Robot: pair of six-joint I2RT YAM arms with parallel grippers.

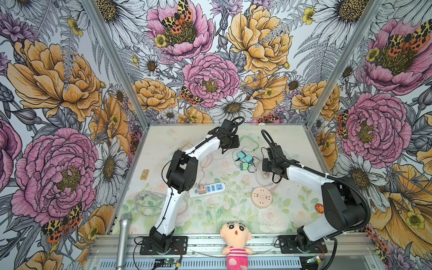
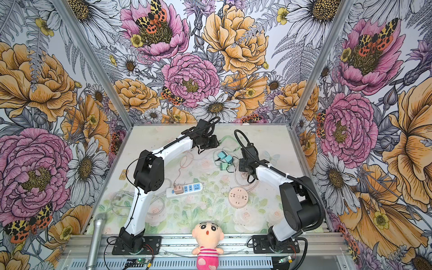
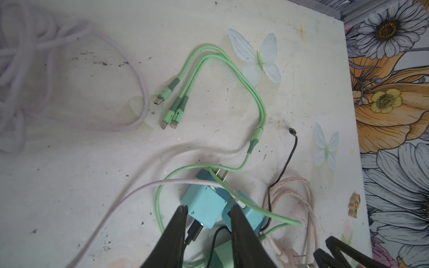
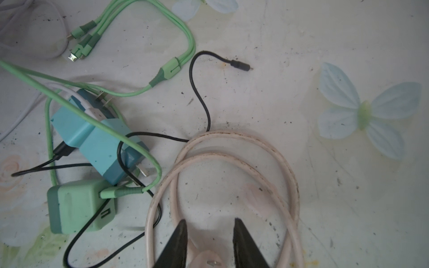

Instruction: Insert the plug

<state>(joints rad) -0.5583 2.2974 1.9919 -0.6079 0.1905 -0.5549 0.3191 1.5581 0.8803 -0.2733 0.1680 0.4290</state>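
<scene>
My right gripper [image 4: 210, 220] is open over a pale pink plug [image 4: 209, 261], whose metal prong shows between the fingers. The plug's pink cable [image 4: 232, 143] loops on the table in front of it. My left gripper [image 3: 207, 207] is open and hovers over a blue charger cube [image 3: 204, 204]. Its jaws frame the cube in the left wrist view, but no finger shows beside this cube [image 4: 69, 130] in the right wrist view. In both top views a white power strip [image 1: 208, 189] [image 2: 184, 189] lies mid-table with a pink adapter [image 1: 201, 189] in it.
A second blue charger [image 4: 109, 153] and a green charger [image 4: 79, 206] lie tangled with green, black and lilac cables. A round pink socket [image 1: 261, 197] sits right of the strip. A doll [image 1: 236, 243] and a microphone [image 1: 124, 238] stand at the front edge.
</scene>
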